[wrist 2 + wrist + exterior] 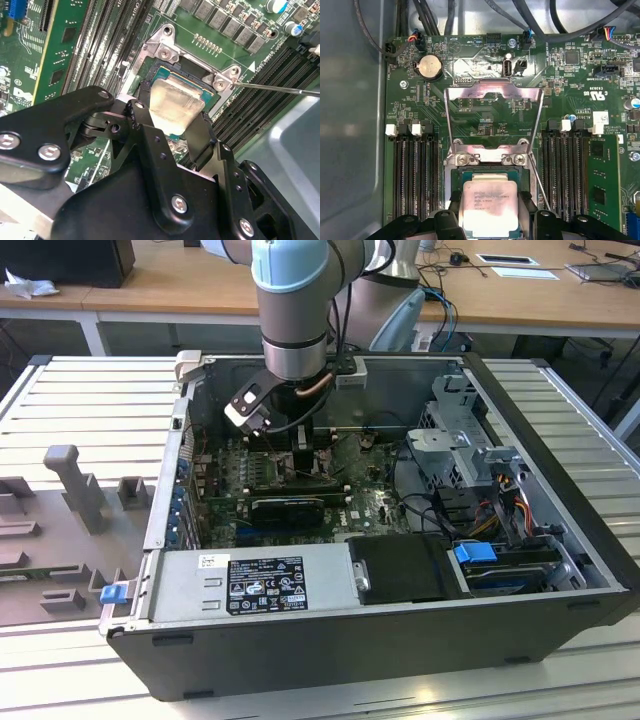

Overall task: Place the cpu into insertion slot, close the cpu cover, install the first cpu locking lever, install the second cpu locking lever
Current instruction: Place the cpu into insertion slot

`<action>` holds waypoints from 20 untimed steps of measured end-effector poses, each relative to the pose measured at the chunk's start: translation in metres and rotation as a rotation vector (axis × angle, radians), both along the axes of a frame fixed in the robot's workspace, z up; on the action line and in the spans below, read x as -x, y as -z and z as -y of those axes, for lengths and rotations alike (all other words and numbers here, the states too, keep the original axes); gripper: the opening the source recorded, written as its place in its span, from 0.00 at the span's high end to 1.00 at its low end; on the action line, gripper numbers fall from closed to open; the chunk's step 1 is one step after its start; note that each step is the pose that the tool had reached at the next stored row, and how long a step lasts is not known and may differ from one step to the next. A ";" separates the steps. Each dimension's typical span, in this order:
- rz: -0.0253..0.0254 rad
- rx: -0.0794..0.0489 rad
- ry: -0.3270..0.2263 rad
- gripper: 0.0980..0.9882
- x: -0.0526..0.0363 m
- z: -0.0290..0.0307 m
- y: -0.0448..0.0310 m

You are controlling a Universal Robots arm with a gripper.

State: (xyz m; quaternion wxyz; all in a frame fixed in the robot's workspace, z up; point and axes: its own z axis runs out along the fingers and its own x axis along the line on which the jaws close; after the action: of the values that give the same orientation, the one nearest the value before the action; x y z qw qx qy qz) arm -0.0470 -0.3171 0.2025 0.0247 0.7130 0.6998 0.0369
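Between the fingers (200,136), the cpu (175,107)

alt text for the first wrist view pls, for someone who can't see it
The gripper grips the cpu, silver top up, at the insertion slot of a green motherboard. The cpu cover stands open, raised off the slot, and rows of black memory slots run on both sides.

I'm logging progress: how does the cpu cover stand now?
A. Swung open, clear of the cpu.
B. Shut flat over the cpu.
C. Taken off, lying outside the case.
A: in the first wrist view the cpu cover stands swung open, leaving the cpu uncovered.
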 end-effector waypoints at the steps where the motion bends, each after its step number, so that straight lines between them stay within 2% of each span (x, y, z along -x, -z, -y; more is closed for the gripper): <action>1: -0.0001 0.000 0.000 0.52 0.0000 0.0000 0.0000; 9: 0.0001 0.000 0.000 0.50 0.0000 0.0000 0.0003; 10: 0.0001 0.000 0.000 0.43 0.0000 -0.0001 0.0003; 12: 0.0002 0.000 0.000 0.43 0.0000 0.0000 -0.0003; 17: 0.0000 0.000 0.000 0.43 0.0000 0.0000 -0.0089; 19: 0.0000 -0.001 0.000 0.45 -0.0002 -0.0001 -0.0092; 20: -0.0004 0.000 0.000 0.52 -0.0004 0.0000 -0.0096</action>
State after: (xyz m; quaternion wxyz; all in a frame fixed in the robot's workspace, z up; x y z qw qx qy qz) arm -0.0467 -0.3170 0.2121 0.0245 0.7129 0.6998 0.0369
